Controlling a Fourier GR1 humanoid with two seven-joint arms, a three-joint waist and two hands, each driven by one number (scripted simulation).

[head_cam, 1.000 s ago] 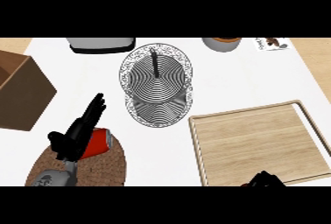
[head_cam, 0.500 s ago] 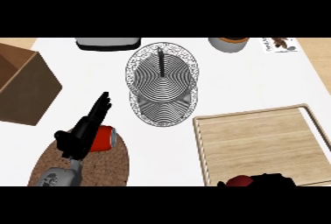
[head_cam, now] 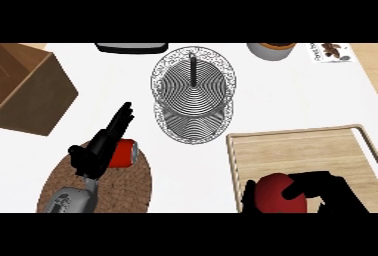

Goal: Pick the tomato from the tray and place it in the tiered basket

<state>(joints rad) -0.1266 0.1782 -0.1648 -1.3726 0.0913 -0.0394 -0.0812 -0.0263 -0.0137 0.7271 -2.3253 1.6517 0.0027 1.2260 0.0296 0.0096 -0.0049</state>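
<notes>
A red tomato (head_cam: 275, 194) is held up over the near left part of the wooden tray (head_cam: 303, 150), at the lower right. My right hand (head_cam: 325, 192) curls around it from the right, its thumb and fingers wrapping the tomato's sides. The wire tiered basket (head_cam: 193, 95) stands in the middle of the white counter, two round tiers on a black centre post, with nothing in it. My left hand (head_cam: 100, 147) stays at the lower left with straight fingers pointing up, holding nothing.
A red can (head_cam: 124, 153) lies on a round woven mat (head_cam: 125, 185) beside my left hand. A brown cardboard box (head_cam: 29, 90) sits at the left edge. At the back stand a dark appliance (head_cam: 131, 47), a grey bowl (head_cam: 272, 50) and a small packet (head_cam: 331, 52).
The view has shifted so the tray sits slightly lower and further right. My right hand has come up from the lower edge, and the tomato now shows inside its curled fingers. The left hand kept its pose.
</notes>
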